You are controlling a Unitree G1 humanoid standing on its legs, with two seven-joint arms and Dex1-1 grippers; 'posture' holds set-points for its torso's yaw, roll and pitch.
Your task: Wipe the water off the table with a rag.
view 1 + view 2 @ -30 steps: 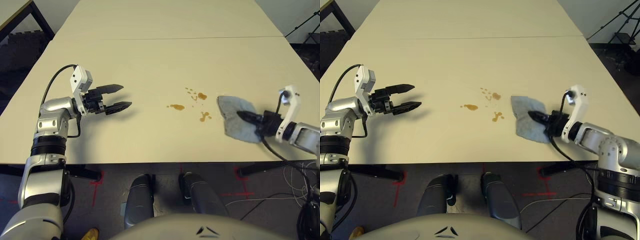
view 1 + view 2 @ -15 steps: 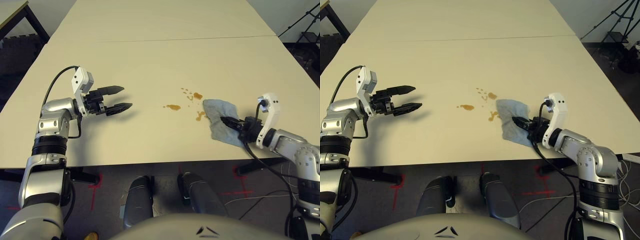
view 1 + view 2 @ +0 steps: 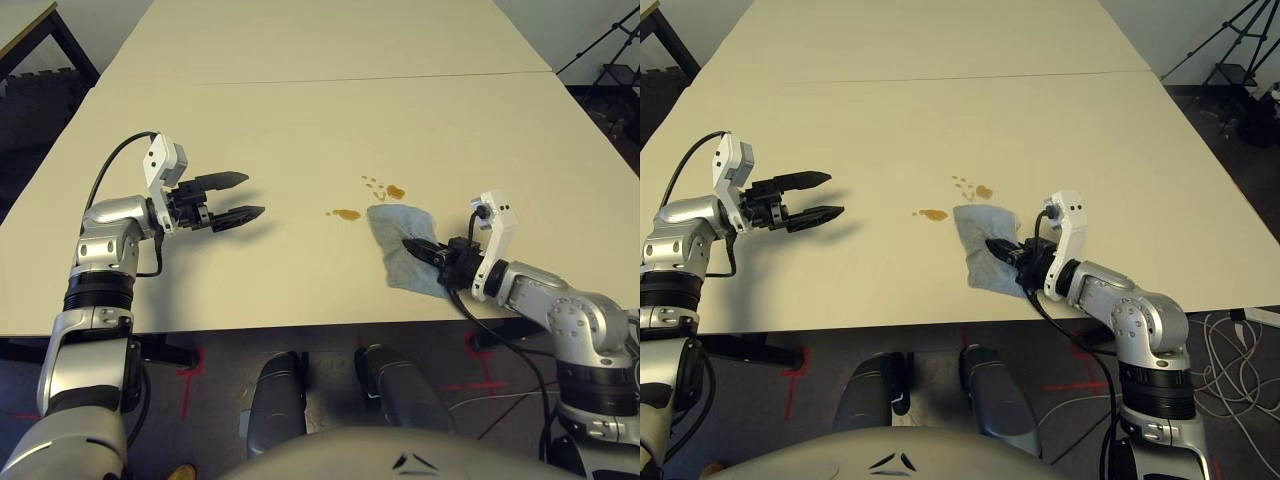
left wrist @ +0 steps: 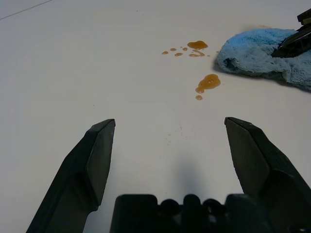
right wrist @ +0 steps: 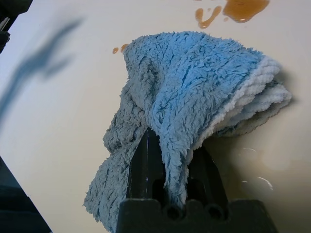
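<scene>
The rag is mottled grey-blue, with a ribbed off-white edge. Amber-brown water spots the plain pale beige table. Both claws are black, the forearms silver, and red marks pattern the dark grey floor.

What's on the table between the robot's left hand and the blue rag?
An amber puddle lies between the open left hand and the rag, nearer the rag, in the left eye view.

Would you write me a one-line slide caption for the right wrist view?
Right hand pinching a fold of the blue-grey rag on the table, amber spills just beyond.
</scene>
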